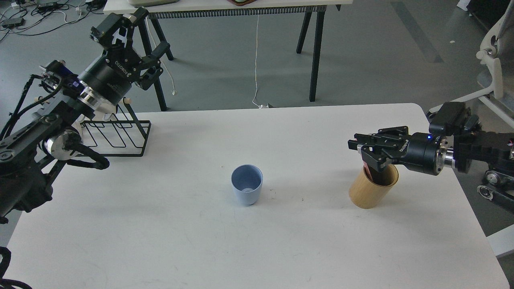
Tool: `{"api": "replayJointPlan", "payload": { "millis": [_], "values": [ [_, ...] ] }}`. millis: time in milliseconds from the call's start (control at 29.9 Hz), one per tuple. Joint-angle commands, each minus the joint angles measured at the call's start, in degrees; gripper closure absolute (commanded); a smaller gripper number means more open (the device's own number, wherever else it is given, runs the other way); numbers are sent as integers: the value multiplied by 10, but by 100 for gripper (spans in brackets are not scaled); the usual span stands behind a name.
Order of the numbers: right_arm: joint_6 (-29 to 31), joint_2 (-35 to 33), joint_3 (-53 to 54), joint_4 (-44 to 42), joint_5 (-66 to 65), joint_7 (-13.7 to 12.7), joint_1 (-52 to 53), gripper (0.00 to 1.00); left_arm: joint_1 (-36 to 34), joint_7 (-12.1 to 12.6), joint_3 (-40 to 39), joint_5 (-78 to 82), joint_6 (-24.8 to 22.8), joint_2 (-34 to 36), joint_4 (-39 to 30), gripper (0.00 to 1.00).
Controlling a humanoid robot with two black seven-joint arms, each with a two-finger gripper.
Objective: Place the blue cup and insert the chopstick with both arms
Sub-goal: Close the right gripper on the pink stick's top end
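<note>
A white worktop [160,241] held the blue cup [246,190] upright near its centre. The right tool [367,154] pinched the chopstick [366,166] at the tan holder [372,186] by the right edge; lifting straight up seemed wisest. The left tool [120,24] hung spread, empty.

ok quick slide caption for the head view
Blue cup upright mid-table; right hand over the tan holder, left hand raised.
</note>
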Motion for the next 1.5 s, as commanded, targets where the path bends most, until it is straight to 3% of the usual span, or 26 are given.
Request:
{"api": "replayJointPlan", "payload": {
  "millis": [0, 401, 835, 902, 1002, 1069, 1169, 1470],
  "values": [
    [0, -2, 0, 1, 1, 0, 0, 75, 0, 0, 0, 0, 0, 0, 0, 14],
    [0, -12, 2, 8, 6, 0, 1, 85, 6, 0, 0, 0, 0, -1, 11, 13],
    [-1, -64, 9, 55, 21, 0, 19, 85, 6, 0, 1, 1, 0, -13, 12, 13],
    [0, -67, 4, 59, 28, 0, 19, 78, 6, 0, 1, 1, 0, -13, 12, 13],
    [1, -67, 0, 57, 28, 0, 12, 47, 6, 0, 3, 1, 0, -13, 12, 13],
    [1, -65, -3, 52, 25, 0, 8, 40, 6, 0, 4, 1, 0, -13, 12, 13],
    [1, -58, -25, 36, 25, 0, 5, 35, 6, 0, 4, 1, 0, -15, 21, 13],
    [1, 18, -34, -31, 25, 0, 11, 37, 6, 0, 4, 1, 0, -24, 26, 13]
  ]
}}
